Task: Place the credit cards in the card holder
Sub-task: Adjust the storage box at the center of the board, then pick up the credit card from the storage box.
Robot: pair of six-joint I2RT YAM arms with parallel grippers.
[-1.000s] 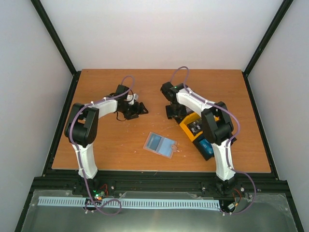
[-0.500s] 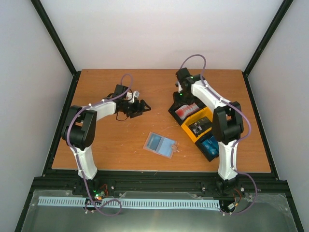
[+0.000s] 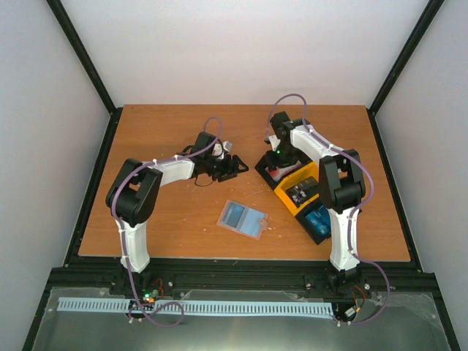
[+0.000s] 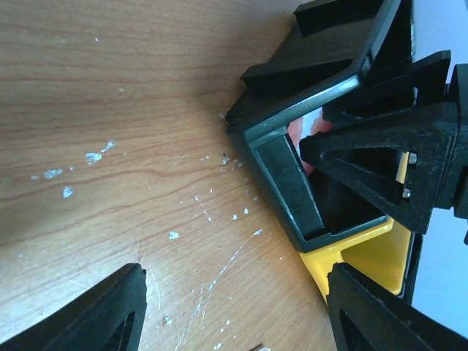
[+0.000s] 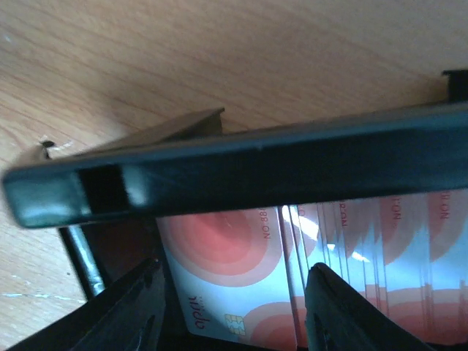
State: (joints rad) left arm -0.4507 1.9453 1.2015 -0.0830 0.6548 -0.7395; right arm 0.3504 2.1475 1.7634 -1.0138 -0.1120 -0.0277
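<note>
Right fingers [image 5: 128, 311]: apart, credit cards [image 5: 219, 248] showing between them, none gripped.
Left fingers [image 4: 102, 322]: apart, empty.
Tray rim [image 5: 292, 161]: just beyond right fingertips.

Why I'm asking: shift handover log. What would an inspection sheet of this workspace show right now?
Surface: wooden table, scuffed, with white flecks.
Job's things: card holder lies open and flat mid-table; red credit cards stand stacked in the tray's far compartment, blue cards in its near one.
Clutter: black-and-yellow tray; dark printed cards in its yellow middle compartment.
Grippers: left gripper open, empty, beside the tray's corner; right gripper open, over the red cards.
Cables: purple cables loop along both arms.
Surroundings: white walls, black frame posts.
</note>
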